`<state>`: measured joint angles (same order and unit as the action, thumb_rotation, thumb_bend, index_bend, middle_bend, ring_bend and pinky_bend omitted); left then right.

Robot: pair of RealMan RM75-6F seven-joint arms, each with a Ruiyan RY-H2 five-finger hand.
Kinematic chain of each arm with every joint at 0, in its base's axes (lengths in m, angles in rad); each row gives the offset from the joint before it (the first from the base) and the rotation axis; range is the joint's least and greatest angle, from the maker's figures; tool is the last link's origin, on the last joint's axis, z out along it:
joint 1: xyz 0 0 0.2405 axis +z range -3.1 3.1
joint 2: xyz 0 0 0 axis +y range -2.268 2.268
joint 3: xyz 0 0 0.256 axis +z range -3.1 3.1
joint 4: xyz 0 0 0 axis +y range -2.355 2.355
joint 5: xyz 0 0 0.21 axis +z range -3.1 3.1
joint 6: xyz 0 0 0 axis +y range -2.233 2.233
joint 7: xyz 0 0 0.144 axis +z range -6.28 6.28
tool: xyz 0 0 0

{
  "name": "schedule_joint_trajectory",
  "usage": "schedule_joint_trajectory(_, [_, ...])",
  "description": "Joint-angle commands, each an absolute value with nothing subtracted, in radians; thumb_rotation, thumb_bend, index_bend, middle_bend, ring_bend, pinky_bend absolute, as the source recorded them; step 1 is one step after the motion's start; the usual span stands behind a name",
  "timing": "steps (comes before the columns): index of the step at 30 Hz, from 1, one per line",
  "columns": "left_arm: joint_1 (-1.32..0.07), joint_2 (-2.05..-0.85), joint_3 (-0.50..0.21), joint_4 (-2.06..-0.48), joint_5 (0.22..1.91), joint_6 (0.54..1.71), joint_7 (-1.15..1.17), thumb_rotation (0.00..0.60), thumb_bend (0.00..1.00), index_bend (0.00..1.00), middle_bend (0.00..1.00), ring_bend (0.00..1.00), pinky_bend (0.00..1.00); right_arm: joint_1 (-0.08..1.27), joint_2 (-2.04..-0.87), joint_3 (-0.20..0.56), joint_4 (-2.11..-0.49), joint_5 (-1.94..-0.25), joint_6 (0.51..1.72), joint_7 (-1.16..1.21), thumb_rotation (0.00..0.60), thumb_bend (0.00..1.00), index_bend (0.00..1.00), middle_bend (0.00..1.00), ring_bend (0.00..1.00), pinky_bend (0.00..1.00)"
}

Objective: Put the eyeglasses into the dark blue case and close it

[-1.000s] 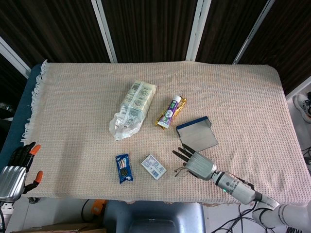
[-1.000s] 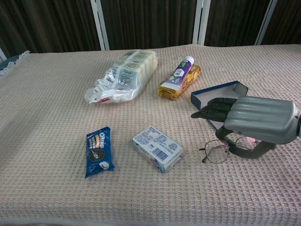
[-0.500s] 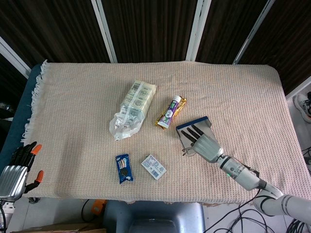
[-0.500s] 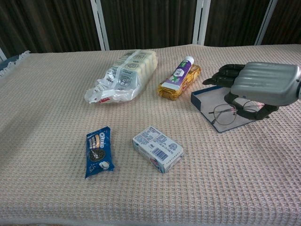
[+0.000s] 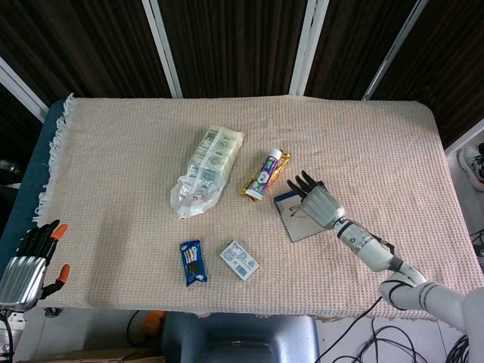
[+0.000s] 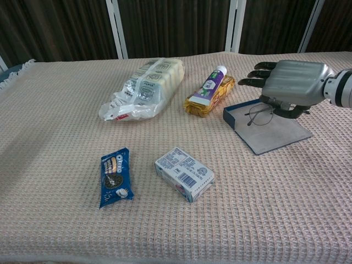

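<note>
My right hand (image 6: pixel 291 82) pinches the thin wire-rimmed eyeglasses (image 6: pixel 260 114) directly above the open dark blue case (image 6: pixel 269 129), lenses pointing left; my left hand (image 5: pixel 29 261) idles, fingers apart.

The right hand (image 6: pixel 290 82) hides one lens of the eyeglasses (image 6: pixel 260 114) and the back of the case (image 6: pixel 268 127). The left hand (image 5: pixel 29 261) is outside the chest view.

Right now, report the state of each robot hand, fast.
Left robot hand: open, holding nothing, off the table's near-left edge.
Right robot hand: holding the eyeglasses over the open dark blue case.
</note>
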<state>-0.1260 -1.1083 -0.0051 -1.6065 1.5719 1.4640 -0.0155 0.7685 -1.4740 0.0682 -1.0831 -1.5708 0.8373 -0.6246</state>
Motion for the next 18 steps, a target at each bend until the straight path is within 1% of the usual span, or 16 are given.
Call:
schedule_joint_trajectory(1, [-0.130, -1.110, -0.006, -1.607, 1.570, 1.457, -0.012, 0.600, 0.43, 0.00, 0.00, 0.00, 0.08, 0.783, -1.491, 0.060, -1.058, -1.573, 0.822, -0.649, 0.600, 0.68, 0.74, 0.07, 0.00, 0.05])
schedule_joint_trajectory(9, [-0.138, -1.112, -0.004, -1.610, 1.569, 1.441, 0.000, 0.600, 0.43, 0.00, 0.00, 0.00, 0.08, 0.799, -1.519, 0.059, -1.031, -1.542, 0.796, -0.694, 0.600, 0.68, 0.73, 0.07, 0.00, 0.05])
schedule_joint_trajectory(18, [-0.138, -1.111, -0.003, -1.609, 1.568, 1.442, -0.004, 0.600, 0.43, 0.00, 0.00, 0.00, 0.08, 0.813, -1.553, 0.075, -1.003, -1.505, 0.793, -0.716, 0.600, 0.68, 0.67, 0.07, 0.00, 0.06])
